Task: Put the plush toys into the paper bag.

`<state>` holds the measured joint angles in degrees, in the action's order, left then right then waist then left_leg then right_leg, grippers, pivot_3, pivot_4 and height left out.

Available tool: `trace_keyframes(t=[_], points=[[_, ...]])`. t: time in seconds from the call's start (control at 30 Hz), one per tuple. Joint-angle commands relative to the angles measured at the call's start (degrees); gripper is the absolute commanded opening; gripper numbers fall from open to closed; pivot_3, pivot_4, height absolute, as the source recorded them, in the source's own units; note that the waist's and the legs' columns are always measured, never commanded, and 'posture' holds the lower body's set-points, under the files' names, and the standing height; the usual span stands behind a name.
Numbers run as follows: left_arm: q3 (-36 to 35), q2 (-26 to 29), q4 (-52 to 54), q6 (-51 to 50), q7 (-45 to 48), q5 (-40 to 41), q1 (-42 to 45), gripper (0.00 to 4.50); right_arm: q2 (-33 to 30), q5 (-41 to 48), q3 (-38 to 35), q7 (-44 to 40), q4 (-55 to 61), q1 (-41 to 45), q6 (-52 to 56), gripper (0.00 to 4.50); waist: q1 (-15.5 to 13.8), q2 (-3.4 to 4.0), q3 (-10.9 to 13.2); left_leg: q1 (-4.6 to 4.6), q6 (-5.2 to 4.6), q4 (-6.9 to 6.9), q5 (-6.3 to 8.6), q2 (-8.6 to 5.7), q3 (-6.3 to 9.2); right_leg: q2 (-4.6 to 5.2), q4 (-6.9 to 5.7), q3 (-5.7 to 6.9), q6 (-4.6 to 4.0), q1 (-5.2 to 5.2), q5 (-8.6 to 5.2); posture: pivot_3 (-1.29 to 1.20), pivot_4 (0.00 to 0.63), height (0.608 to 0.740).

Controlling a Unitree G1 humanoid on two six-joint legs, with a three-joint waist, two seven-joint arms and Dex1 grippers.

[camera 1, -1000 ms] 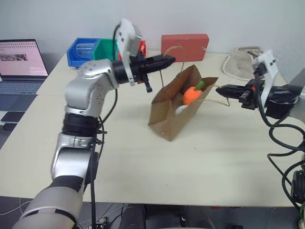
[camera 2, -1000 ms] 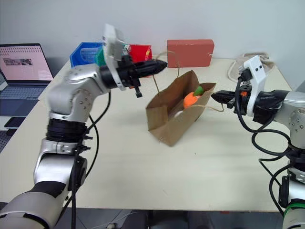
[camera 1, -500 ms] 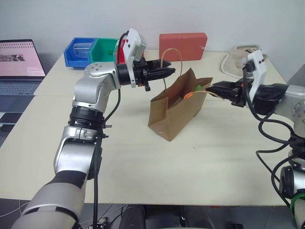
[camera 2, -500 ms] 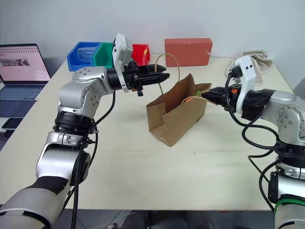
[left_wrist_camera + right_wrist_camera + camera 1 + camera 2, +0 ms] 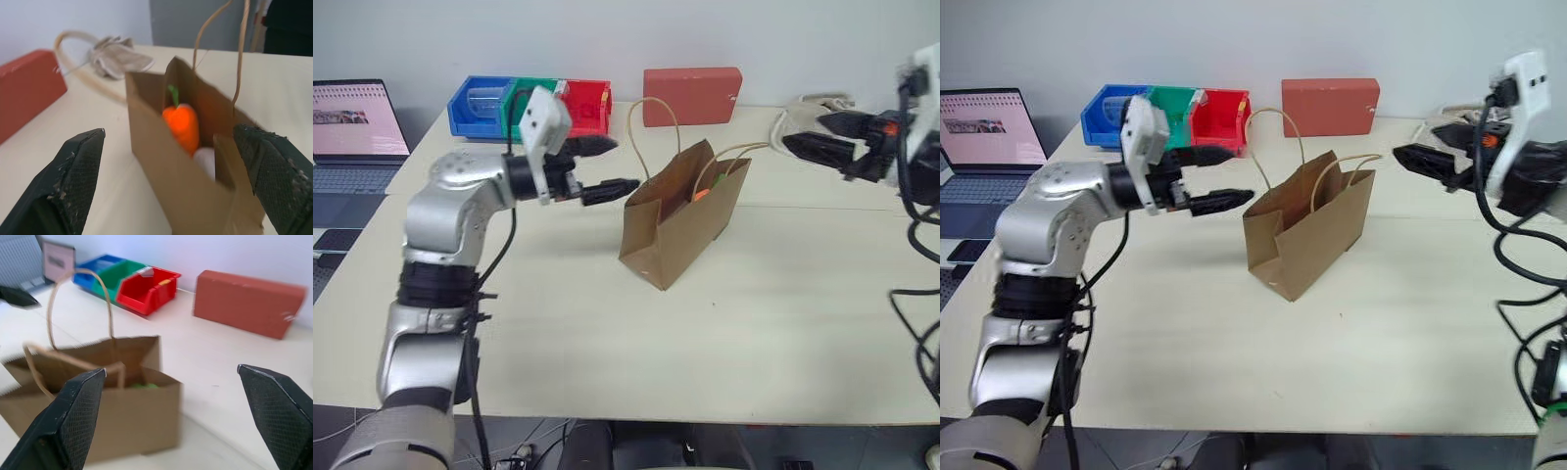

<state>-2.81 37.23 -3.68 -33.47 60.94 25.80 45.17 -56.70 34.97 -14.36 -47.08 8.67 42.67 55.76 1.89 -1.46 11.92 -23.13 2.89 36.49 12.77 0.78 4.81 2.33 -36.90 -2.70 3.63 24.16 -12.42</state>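
On the cream table (image 5: 783, 323), slightly to 12 o'clock of its centre, the paper bag (image 5: 680, 230) stands upright on its own base, mouth open upward and both loop handles arching above the rim. It holds the plush toys: from the left wrist view the orange carrot-like toy (image 5: 181, 125) sits upright against the inner wall, leaf up, with the white toy (image 5: 205, 160) tucked low beside it. That placement suggests the packing itself is done and the bag is steady enough to stand unaided.

At the bag's 9 o'clock, the left gripper (image 5: 597, 168) hangs just beside the rim with its fingers spread wide, gripping nothing. At about 2 o'clock from the bag, well apart from it, the right gripper (image 5: 822, 135) likewise has its fingers spread and empty, above the beige cloth (image 5: 793, 119). Both handles hang free of any finger.

Toward 12 o'clock lie the red box (image 5: 691, 95) and the row of coloured bins (image 5: 530, 105); a laptop (image 5: 357, 132) sits at 9 o'clock.
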Motion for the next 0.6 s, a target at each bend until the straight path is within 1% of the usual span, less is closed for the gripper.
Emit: trace_keyframes(t=[0.03, 0.13, 0.23, 0.3, 0.4, 0.6], points=[[-4.22, 1.56, 6.93, -2.64, -1.56, 3.70, -4.81, 4.47, -2.71, -1.50, -1.67, -8.23, 3.45, -5.22, -11.42, 4.50, 0.03, 0.00, 0.00, 0.01, 0.00, 0.00, 0.00, 0.00, -0.01, 0.00, -0.01, -0.01, 0.00, 0.00, 0.00, 0.00, 0.150, 0.740], [-6.44, 0.73, 11.27, -4.52, -2.91, 7.18, -10.13, 4.47, -4.23, -0.17, -2.85, -13.26, 5.71, -9.51, -14.76, 4.50, 0.13, 0.00, 0.00, 0.10, 0.00, 0.02, 0.00, 0.01, -0.11, 0.01, -0.04, -0.08, 0.01, -0.04, 0.01, 0.00, 0.150, 0.740], [-5.74, -2.42, 14.06, -4.02, -5.47, 8.37, -14.30, 4.47, -4.88, 6.71, -3.53, -18.21, 11.34, -13.15, -11.48, 4.50, -0.01, 0.00, 0.00, 0.17, 0.00, 0.04, -0.01, 0.02, -0.11, 0.01, -0.07, -0.08, 0.02, -0.10, 0.02, 0.00, 0.150, 0.740], [-4.88, -4.94, 12.73, -3.07, -6.92, 8.25, -14.54, 4.47, -4.17, 9.11, -2.87, -17.32, 13.74, -13.02, -10.07, 4.50, -0.06, 0.00, 0.00, 0.18, 0.01, 0.09, -0.01, 0.02, -0.10, 0.00, -0.08, -0.06, 0.03, -0.14, 0.03, 0.00, 0.150, 0.740], [-1.90, -6.62, 9.62, 0.48, -6.30, 5.21, -13.84, 4.47, -3.30, 11.61, -2.21, -14.99, 16.32, -12.79, -7.82, 4.50, -0.09, -0.01, -0.01, 0.16, 0.01, 0.26, 0.00, 0.02, -0.10, 0.00, -0.08, -0.07, 0.08, -0.19, 0.08, 0.00, 0.150, 0.740], [0.32, -6.95, 6.38, 2.45, -2.78, 5.38, -12.19, 4.47, -4.03, 13.48, -2.33, -14.62, 18.02, -14.56, -6.66, 4.50, -0.15, -0.01, -0.01, 0.13, 0.01, 0.34, 0.00, 0.01, -0.13, 0.00, -0.06, -0.10, 0.06, -0.19, 0.10, 0.00, 0.150, 0.740]])
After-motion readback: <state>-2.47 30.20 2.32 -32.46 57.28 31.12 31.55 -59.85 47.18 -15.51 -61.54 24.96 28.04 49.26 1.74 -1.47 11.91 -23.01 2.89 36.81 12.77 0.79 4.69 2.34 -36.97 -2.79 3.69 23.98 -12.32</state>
